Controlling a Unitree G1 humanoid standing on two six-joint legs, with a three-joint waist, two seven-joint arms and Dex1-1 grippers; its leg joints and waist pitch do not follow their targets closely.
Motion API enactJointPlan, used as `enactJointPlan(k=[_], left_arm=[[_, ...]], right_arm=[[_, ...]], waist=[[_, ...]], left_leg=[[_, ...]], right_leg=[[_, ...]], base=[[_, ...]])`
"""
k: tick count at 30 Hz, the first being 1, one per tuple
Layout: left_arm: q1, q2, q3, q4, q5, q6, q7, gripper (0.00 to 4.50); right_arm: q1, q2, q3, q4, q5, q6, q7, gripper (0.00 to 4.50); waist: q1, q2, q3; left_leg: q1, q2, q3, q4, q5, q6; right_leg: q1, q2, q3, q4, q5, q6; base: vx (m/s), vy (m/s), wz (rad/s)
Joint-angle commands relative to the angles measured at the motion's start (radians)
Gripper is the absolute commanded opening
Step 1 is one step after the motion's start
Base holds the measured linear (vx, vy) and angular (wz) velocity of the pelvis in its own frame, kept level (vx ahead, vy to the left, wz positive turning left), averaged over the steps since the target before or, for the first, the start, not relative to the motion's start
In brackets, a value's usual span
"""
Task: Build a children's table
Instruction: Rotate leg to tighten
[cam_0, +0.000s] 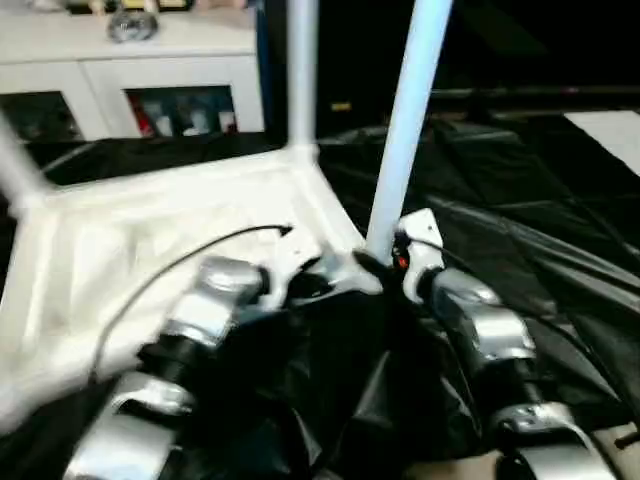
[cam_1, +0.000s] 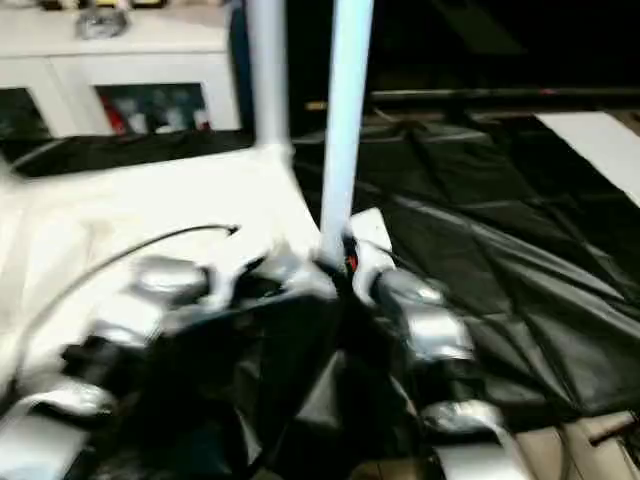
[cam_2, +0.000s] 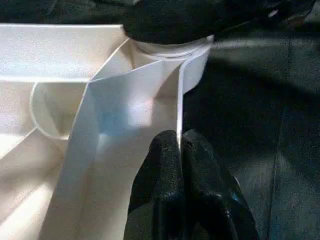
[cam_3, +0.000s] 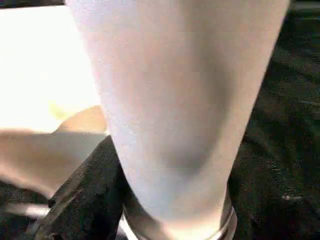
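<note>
The white tabletop (cam_0: 150, 230) lies upside down on a black sheet, its ribbed underside facing up. Three white legs rise from its corners: one at the far corner (cam_0: 302, 70), one at the left edge (cam_0: 18, 170), and one at the near right corner (cam_0: 405, 130). My left gripper (cam_2: 179, 145) is shut on the thin rim wall (cam_2: 150, 100) just beside that corner's socket (cam_2: 170, 47). My right gripper (cam_0: 385, 262) sits at the base of the near right leg (cam_3: 175, 100), closed around it, with one dark finger (cam_3: 90, 190) against the leg's side.
A black sheet (cam_0: 520, 200) covers the floor under and to the right of the tabletop. A white glass-door cabinet (cam_0: 130, 70) stands behind at the far left. A pale sheet (cam_0: 610, 130) lies at the far right. A black cable (cam_0: 180, 260) runs over my left forearm.
</note>
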Motion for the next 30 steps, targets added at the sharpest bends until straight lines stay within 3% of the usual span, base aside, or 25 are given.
enactJointPlan(k=[1, 2, 3, 4, 6, 10, 15, 17, 21, 30], left_arm=[[-0.053, -0.093, -0.035, -0.053, -0.044, -0.024, 0.018, 0.0], [-0.05, -0.097, -0.039, -0.06, -0.047, -0.023, 0.01, 0.0], [-0.05, -0.097, -0.039, -0.06, -0.047, -0.023, 0.01, 0.0], [-0.046, -0.094, -0.041, -0.066, -0.049, -0.025, 0.001, 0.0], [-0.04, -0.071, -0.043, -0.068, -0.05, -0.045, -0.027, 0.0], [-0.031, -0.043, -0.043, -0.078, -0.05, -0.051, -0.049, 0.0], [-0.012, 0.031, -0.036, -0.089, -0.059, -0.081, -0.129, 0.0], [-0.011, 0.042, -0.034, -0.089, -0.064, -0.085, -0.146, 0.0], [-0.006, 0.084, -0.032, -0.091, -0.08, -0.1, -0.218, 0.0], [0.009, 0.139, -0.051, -0.107, -0.101, -0.123, -0.328, 0.0]], right_arm=[[-0.004, 0.111, 0.121, 0.03, 0.004, -0.008, 0.079, 2.49], [-0.005, 0.112, 0.124, 0.026, 0.014, -0.019, 0.1, 2.49], [-0.005, 0.112, 0.124, 0.026, 0.014, -0.019, 0.1, 3.05], [-0.005, 0.113, 0.118, 0.018, 0.031, -0.015, 0.121, 3.19], [-0.004, 0.1, 0.119, 0.007, 0.033, -0.012, 0.158, 3.26], [0.002, 0.068, 0.143, -0.003, 0.024, -0.024, 0.187, 3.7], [0.029, -0.039, 0.199, -0.072, 0.05, -0.034, 0.411, 3.7], [0.034, -0.06, 0.21, -0.083, 0.049, -0.038, 0.449, 3.7], [0.055, -0.135, 0.259, -0.127, 0.055, -0.038, 0.608, 3.7], [0.086, -0.205, 0.316, -0.199, 0.086, -0.012, 0.784, 3.7]], waist=[[-0.001, 0.001, -0.051], [-0.002, -0.002, -0.053], [-0.001, -0.002, -0.054], [0.0, -0.003, -0.054], [0.003, -0.004, -0.055], [0.005, -0.005, -0.057], [0.01, -0.006, -0.06], [0.012, -0.007, -0.059], [0.021, -0.007, -0.059], [0.038, -0.006, -0.058]], left_leg=[[0.012, 0.03, -0.023, -0.075, -0.401, 0.015], [0.008, 0.031, -0.022, -0.076, -0.384, 0.024], [0.005, 0.032, -0.021, -0.077, -0.373, 0.027], [0.004, 0.033, -0.02, -0.077, -0.363, 0.03], [0.003, 0.034, -0.016, -0.077, -0.342, 0.039], [0.0, 0.035, -0.014, -0.076, -0.315, 0.045], [-0.006, 0.036, -0.01, -0.071, -0.262, 0.069], [-0.004, 0.035, -0.007, -0.067, -0.26, 0.073], [-0.005, 0.037, -0.007, -0.066, -0.227, 0.075], [-0.001, 0.043, -0.007, -0.069, -0.249, 0.065]], right_leg=[[0.032, -0.057, 0.031, -0.1, -0.543, -0.097], [0.035, -0.057, 0.034, -0.096, -0.502, -0.11], [0.037, -0.057, 0.036, -0.092, -0.479, -0.118], [0.036, -0.056, 0.038, -0.091, -0.459, -0.126], [0.038, -0.056, 0.042, -0.082, -0.404, -0.158], [0.043, -0.059, 0.044, -0.077, -0.377, -0.174], [0.049, -0.057, 0.047, -0.067, -0.312, -0.195], [0.044, -0.057, 0.049, -0.067, -0.312, -0.204], [0.046, -0.056, 0.05, -0.061, -0.303, -0.205], [0.047, -0.055, 0.049, -0.057, -0.31, -0.213]], base=[[0.0, 0.0, 0.0], [0.0, 0.0, 0.0], [0.0, 0.0, 0.0], [0.0, 0.0, 0.0], [0.0, 0.0, 0.0], [0.0, 0.0, 0.0], [0.0, 0.0, 0.0], [0.0, 0.0, 0.0], [0.0, 0.0, 0.0], [0.0, 0.0, 0.0]])
